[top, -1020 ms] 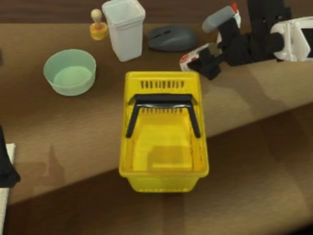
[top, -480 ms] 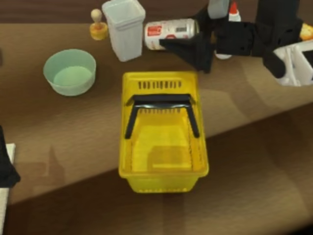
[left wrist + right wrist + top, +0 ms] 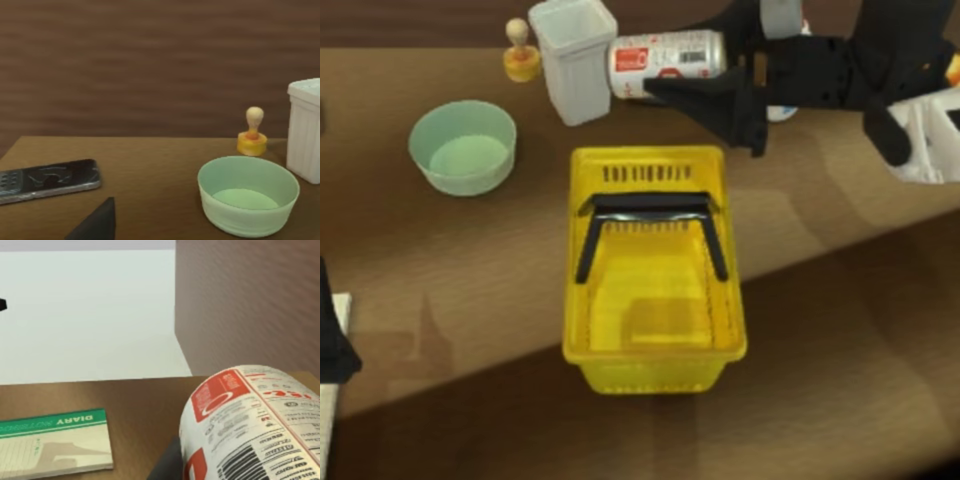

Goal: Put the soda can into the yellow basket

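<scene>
1. Right arm (image 3: 840, 75), upper right of top view: blocky matte-black links, white shell segment at far right edge.
2. Right gripper (image 3: 720, 100): black, long tapered wedge fingers.
3. Left arm (image 3: 332, 345), left edge: black, angular, with white part below.

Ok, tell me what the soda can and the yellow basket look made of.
Soda can, held in the right gripper: likely thin metal, glossy printed white-and-red wrap. Yellow basket: looks like moulded plastic, uniform bright colour, slotted walls, black handles.

Soft, even rendered light, mildly blurred throughout.
A dim diagonal shadow band darkened the table (image 3: 840, 400) at its near right; the yellow basket (image 3: 654, 365) stayed bright, without glare.
</scene>
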You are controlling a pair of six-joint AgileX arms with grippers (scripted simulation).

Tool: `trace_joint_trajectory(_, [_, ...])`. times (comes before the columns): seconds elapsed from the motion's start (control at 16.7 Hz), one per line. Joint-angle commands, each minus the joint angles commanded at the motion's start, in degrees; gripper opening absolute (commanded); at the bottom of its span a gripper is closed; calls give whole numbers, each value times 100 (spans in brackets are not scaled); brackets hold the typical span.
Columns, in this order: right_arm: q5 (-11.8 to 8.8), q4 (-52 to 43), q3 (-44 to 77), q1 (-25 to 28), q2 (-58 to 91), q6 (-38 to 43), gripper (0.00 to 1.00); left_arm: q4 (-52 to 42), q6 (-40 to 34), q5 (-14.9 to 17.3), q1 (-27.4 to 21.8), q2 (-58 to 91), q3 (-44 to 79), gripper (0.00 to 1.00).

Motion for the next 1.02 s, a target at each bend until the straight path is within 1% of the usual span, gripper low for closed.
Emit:
trace_joint_trajectory(0.18, [-1,8,17,-27,41,5,0,0,0,0,0,0,0,100])
trace_joint_trajectory(0.3, [-14,222,-22,-10,249,1,0,0,0,0,0,0,0,100])
trace_joint_trajectory(0.66, [15,1633,-293,20,1355,-24,0,0,0,0,0,0,0,100])
trace_joint_trajectory(0.96, [23,1765,-334,25,1475,-29,0,0,0,0,0,0,0,100])
trace_joint_trajectory(1.02, [23,1765,-334,25,1475,-29,8,0,0,0,0,0,0,100])
